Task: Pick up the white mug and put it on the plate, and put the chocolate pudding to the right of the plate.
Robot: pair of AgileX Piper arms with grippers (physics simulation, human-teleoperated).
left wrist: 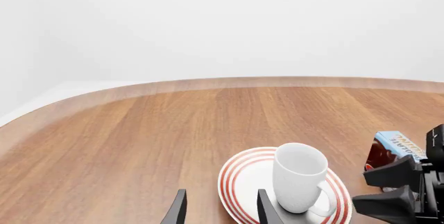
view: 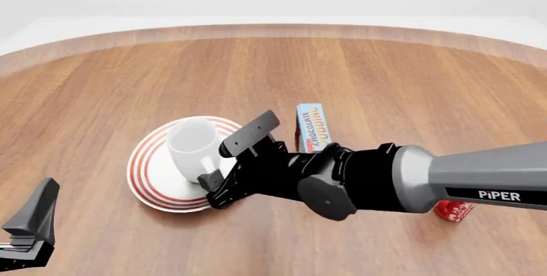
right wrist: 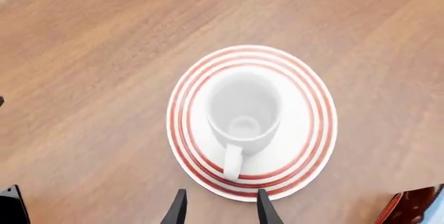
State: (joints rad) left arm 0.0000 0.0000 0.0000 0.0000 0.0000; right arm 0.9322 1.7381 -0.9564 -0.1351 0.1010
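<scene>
Here the white mug (view: 193, 149) stands on the plate (view: 147, 175), both claws spread empty, the chocolate pudding (view: 314, 126) half hidden.

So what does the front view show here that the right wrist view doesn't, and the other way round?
Only the front view shows the pudding box's lettered blue face, a red object partly hidden behind the right arm, and the right gripper seen from outside, open beside the mug. Only the right wrist view looks straight down into the white mug, showing it empty, handle toward the camera. Both show the mug upright on the plate and the wooden table.
</scene>
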